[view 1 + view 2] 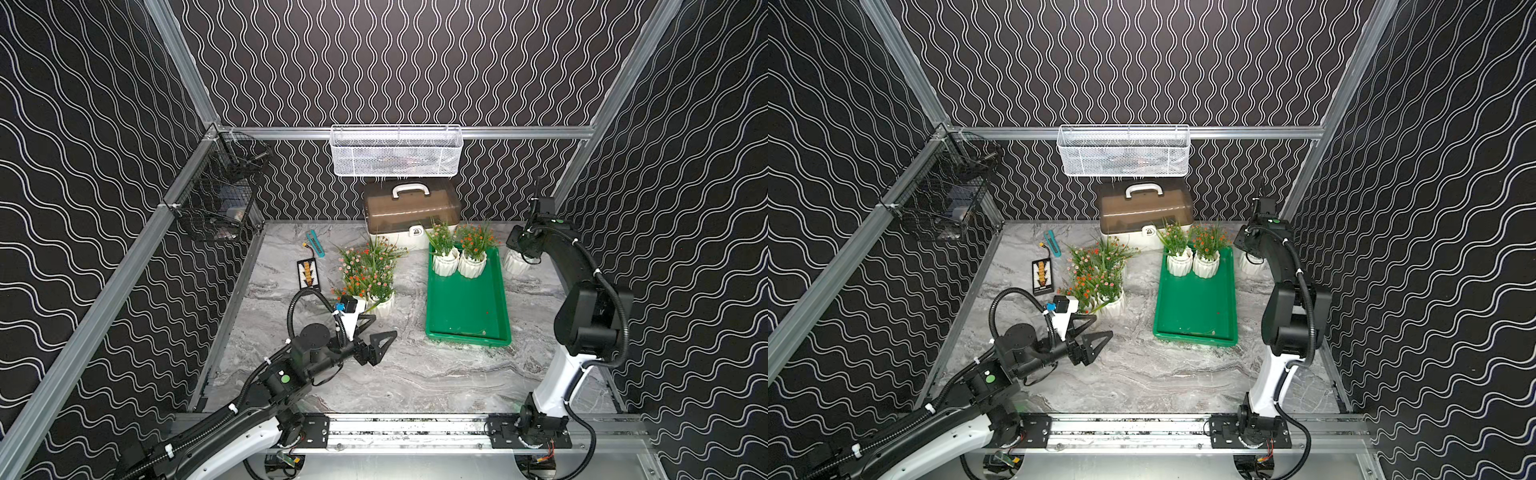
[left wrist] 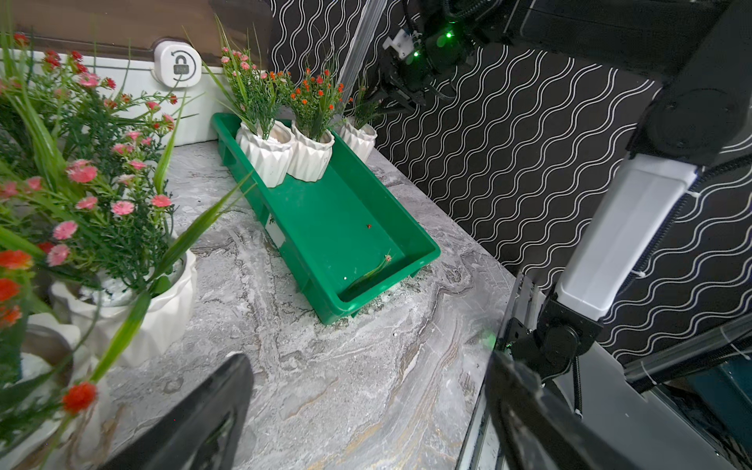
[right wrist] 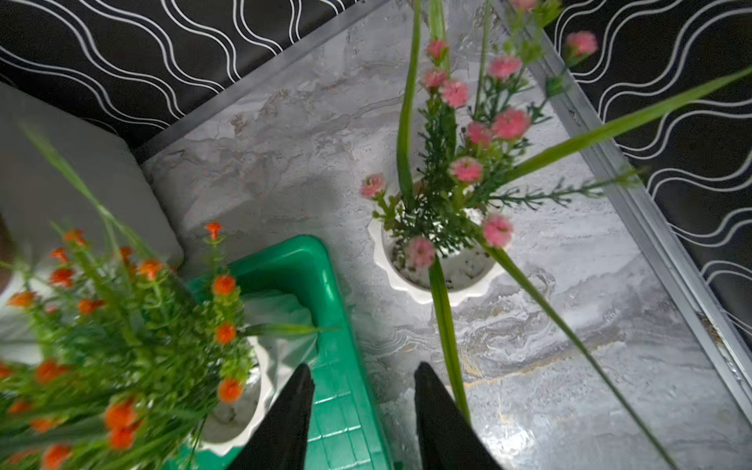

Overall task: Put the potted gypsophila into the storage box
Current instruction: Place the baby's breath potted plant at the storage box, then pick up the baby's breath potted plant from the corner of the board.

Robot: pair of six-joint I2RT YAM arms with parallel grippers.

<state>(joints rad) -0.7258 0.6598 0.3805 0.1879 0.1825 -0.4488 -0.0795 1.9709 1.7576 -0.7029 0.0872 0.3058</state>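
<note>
In the shallow bright-green plastic tray (image 1: 467, 316), at its far end: two small plants with orange and pink blossoms in white ribbed pots (image 1: 445, 262), side by side, touching. Just right of the tray, on the grey marble table (image 1: 415, 374): one more pink-flowered white pot (image 1: 514, 264). Left of the tray: a bunch of the same potted plants (image 1: 368, 270), close together. Left claw (image 1: 385, 325): wide open, holds nothing, hangs near that bunch. Right claw (image 3: 362, 366): partly open, grips nothing, hangs over the tray's right edge, near the lone pot.
</note>
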